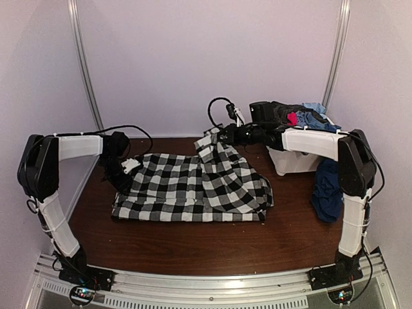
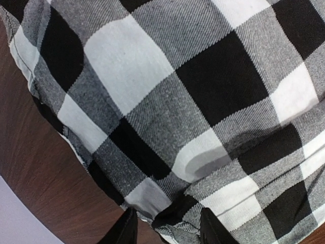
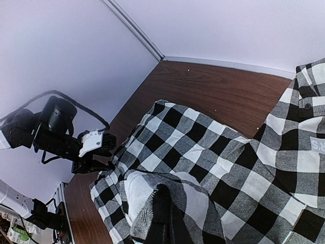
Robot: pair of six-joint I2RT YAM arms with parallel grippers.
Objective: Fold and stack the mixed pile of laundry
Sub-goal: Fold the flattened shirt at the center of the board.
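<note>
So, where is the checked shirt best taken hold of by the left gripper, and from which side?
Probably at its left hem, coming from the left over the bare table. There the checked shirt lies flat and its edge is free, with the left gripper astride it. The right gripper pinches the raised far part.

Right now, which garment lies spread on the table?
The checked shirt: black-and-white, spread across the table. The others are bunched in the bin, apart from a navy piece hanging down beside it.
</note>
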